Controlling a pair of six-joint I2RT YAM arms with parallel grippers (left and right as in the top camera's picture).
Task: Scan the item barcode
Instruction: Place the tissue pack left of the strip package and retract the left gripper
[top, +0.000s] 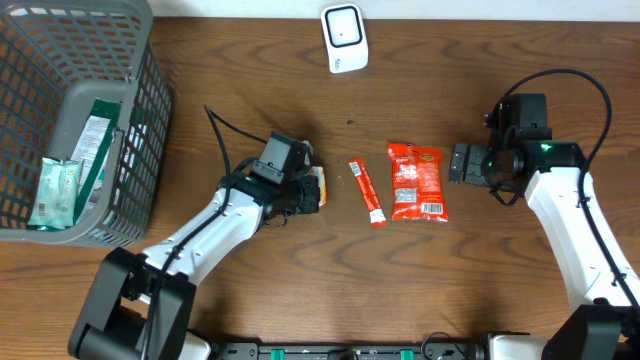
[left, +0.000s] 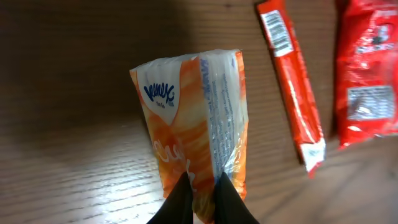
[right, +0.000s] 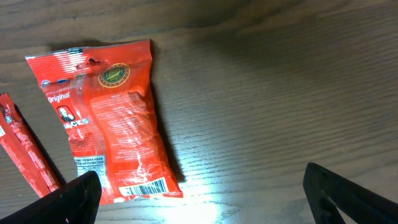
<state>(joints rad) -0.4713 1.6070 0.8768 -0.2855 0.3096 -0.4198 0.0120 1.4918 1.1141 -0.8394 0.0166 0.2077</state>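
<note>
Pinching one short end of an orange-and-white tissue pack (left: 193, 118), the left jaws are clenched on its wrapper, with both dark fingertips (left: 180, 199) pressed into the plastic. From the left wrist view, the pack stands out from the jaws with its clear seam side facing the camera. Fine print runs along that seam, too blurred to read. From overhead, the pack (top: 318, 186) sits at the tip of the left arm (top: 215, 225), left of centre on the wooden surface (top: 250, 80). Whether it touches the wood or hangs just above it cannot be told.

A thin red stick packet (top: 367, 192) lies flat just to the right of the pack and apart from it, with a barcode at its far end in the left wrist view (left: 277, 28). A red snack bag (top: 417, 182) lies flat beside the stick. A barcode shows near the bag's bottom edge (right: 143, 186).

The right jaws are released and spread wide, holding nothing, and they point at the bag from its right side. A white scanner (top: 343, 38) stands at the far edge of the surface, well apart from the tissue pack. A grey basket (top: 140, 150) at the far left holds green packets (top: 55, 190).
</note>
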